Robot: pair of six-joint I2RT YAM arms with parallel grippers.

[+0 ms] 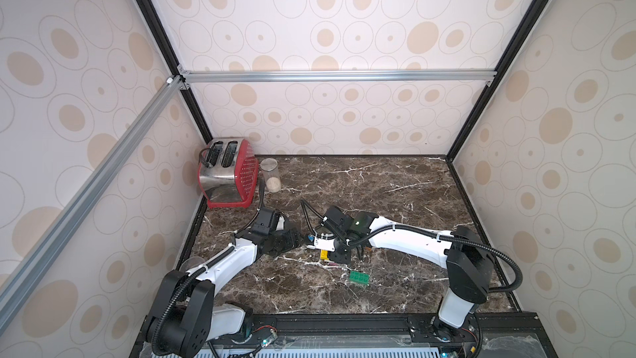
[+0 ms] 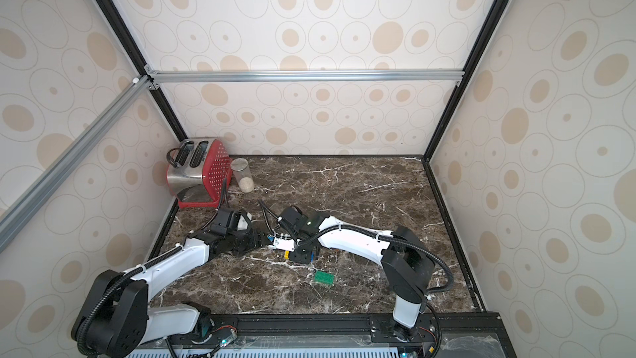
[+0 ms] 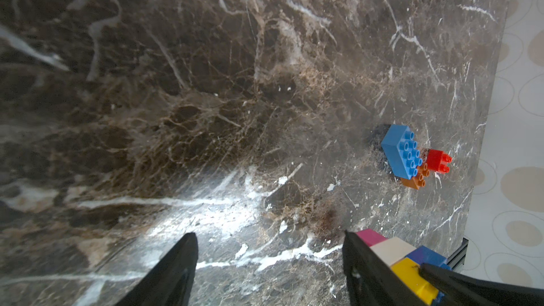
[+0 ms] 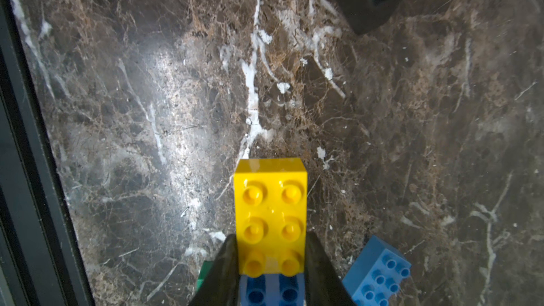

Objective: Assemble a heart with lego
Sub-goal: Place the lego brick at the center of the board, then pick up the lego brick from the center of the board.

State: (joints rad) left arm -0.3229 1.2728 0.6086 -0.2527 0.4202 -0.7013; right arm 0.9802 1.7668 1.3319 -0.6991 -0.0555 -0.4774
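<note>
**Right end effector clamped on the yellow brick of the part-built heart**

A clear jar is at the back of the counter, just beside the red toaster. A shallow layer of pale grains lies at its bottom.

The part-built heart is mid-counter, between the two arms. In the left wrist view it is a stepped stack. The pink brick is at the tip and the white brick comes next. After that the dark blue brick and the yellow brick sit side by side.

The right end effector grips the yellow brick with a finger on each long side. The brick's long axis runs straight out in line with the fingers, and its studs face the wrist camera. Whether the stack rests on the counter or hangs just above it cannot be told.

The left end effector has its fingers apart with nothing between them. The outer face of one finger lies against the pink and white bricks, possibly touching.

A light blue oblong brick, an orange brick and a red brick cluster close together beyond the heart. In both top views a green oblong brick lies flat with its studs up. It is nearer the front edge and apart from the rest.
</note>
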